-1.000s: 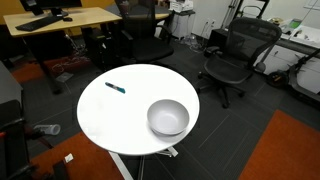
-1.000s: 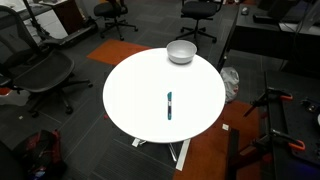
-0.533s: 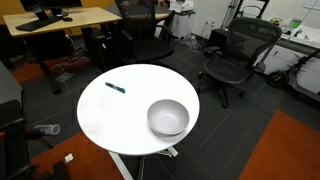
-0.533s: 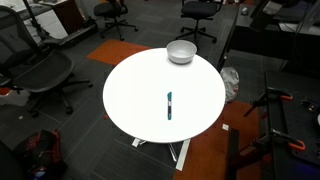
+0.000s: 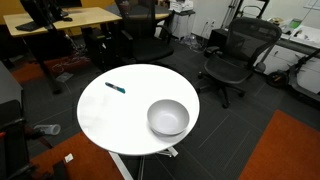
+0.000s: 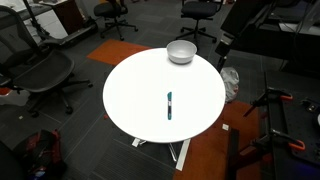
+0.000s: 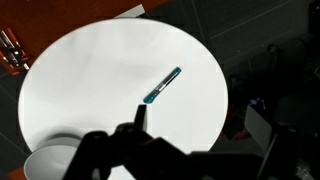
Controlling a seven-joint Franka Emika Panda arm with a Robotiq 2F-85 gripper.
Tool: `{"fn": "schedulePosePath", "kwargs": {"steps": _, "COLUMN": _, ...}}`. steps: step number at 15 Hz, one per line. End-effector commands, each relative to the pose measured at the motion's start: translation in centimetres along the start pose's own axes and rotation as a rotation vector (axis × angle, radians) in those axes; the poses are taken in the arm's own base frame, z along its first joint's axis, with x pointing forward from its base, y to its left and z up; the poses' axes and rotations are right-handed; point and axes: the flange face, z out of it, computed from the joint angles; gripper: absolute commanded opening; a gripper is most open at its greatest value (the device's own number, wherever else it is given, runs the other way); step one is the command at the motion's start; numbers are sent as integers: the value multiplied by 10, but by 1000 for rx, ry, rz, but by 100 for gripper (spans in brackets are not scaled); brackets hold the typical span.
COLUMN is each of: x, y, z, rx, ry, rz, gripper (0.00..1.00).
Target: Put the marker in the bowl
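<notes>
End effector (image 7: 200,122) spread wide, empty, up above the tabletop (image 7: 90,80). Marker (image 7: 163,86) lies flat just ahead of its fingertips in the wrist view, untouched. Bowl (image 7: 45,160) off to its side, near the tabletop edge.

Office: mesh swivel chairs (image 5: 232,55), wooden desk (image 5: 62,18), carpet.

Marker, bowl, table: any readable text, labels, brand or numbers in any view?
No text can be read in any view.
On the thin dark marker with a teal section: any print on the barrel is too small and blurred to read.
On the round silvery-grey metal bowl: no marking visible.
On the white round table: plain, no marking visible.
Elsewhere: nothing legible at this resolution.
</notes>
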Motion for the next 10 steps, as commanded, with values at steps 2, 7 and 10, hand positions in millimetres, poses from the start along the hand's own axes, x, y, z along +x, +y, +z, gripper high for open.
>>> {"fn": "schedulePosePath", "kwargs": {"steps": 2, "x": 14, "y": -2, "z": 30, "rx": -7, "ry": 18, "rz": 206, "gripper": 100}}
{"fn": "schedulePosePath", "kwargs": {"steps": 7, "x": 27, "y": -3, "z": 65, "rx": -1, "ry": 5, "rz": 404, "gripper": 100}}
{"fn": "schedulePosePath", "kwargs": {"steps": 10, "x": 36, "y": -2, "z": 88, "rx": -11, "ry": 5, "rz": 521, "gripper": 100}}
